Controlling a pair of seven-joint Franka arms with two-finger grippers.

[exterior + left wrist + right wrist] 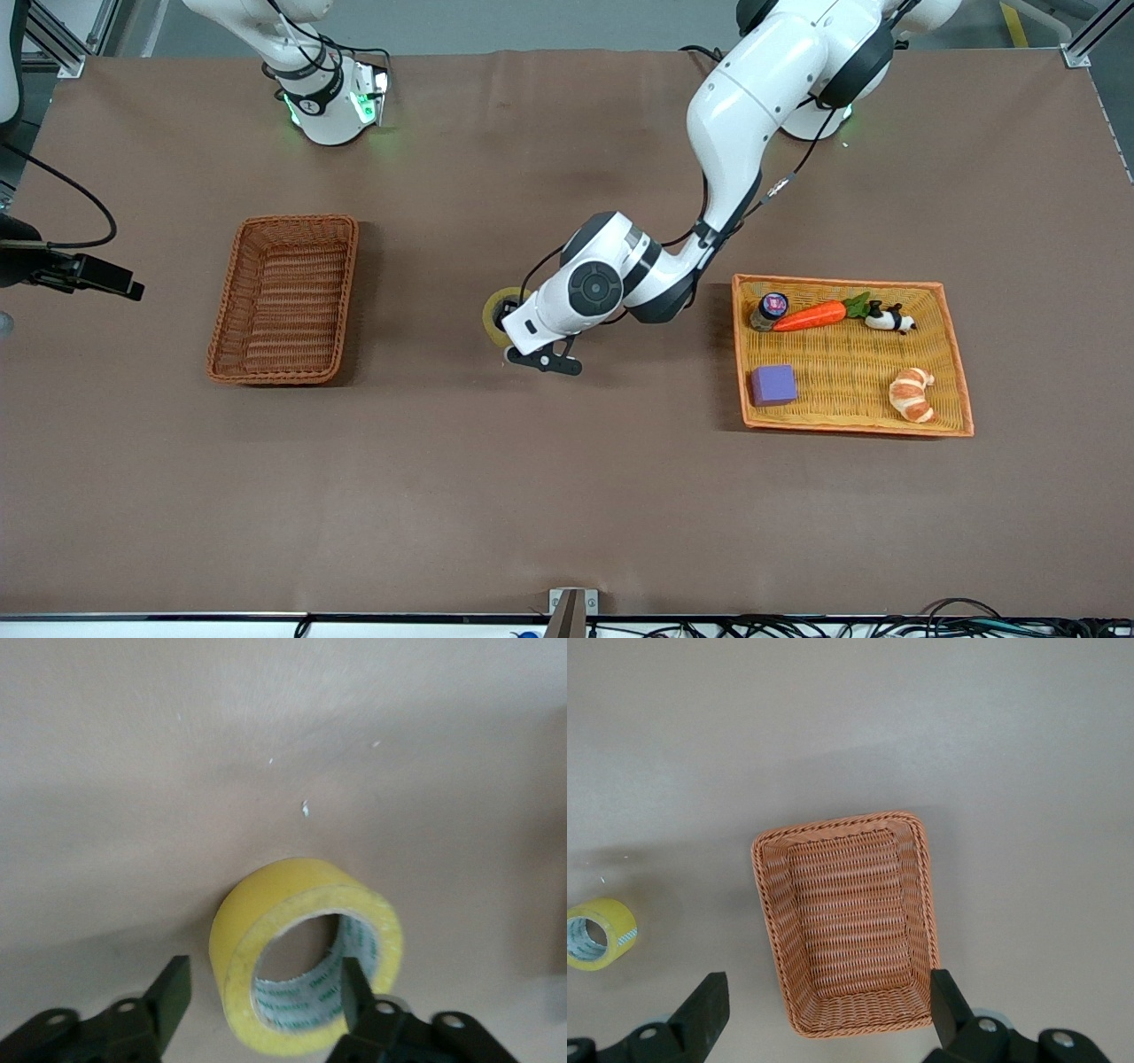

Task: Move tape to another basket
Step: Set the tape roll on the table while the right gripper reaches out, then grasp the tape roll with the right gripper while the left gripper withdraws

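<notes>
Nearest the front camera, toward the left arm's end: flat orange-yellow tray (pixel 961 390) with croissant (pixel 912 394) and purple block (pixel 773 385) in its nearer half, carrot (pixel 811 315), small jar (pixel 769 308) and panda figure (pixel 889 317) along its farther rim. No tape in there. Toward the right arm's end, about as near: dark reddish-brown basket (pixel 229 310), nothing in it, long axis running toward the robots, so an easy drop from above. Slightly farther, mid-table between the two containers: tape (pixel 292 890), lying flat on the brown cloth (pixel 567 496), hole facing the left wrist camera. Left gripper (pixel 264 979) low right at it, jaws apart, one finger in front of the core, the other outside the roll with a visible gap, so released, nothing clamped. Probably a handover spot: reachable by both arms, basket sitting well toward the right arm. Task roughly half done by that read; tape well apart from the basket. Right gripper (pixel 828 992) up high over the basket, jaws wide and holding nothing, tape visible at the edge of its wrist view; waiting, presumably for the left arm to clear. Risk: roll lying flat, free to slide if nudged on retreat.
</notes>
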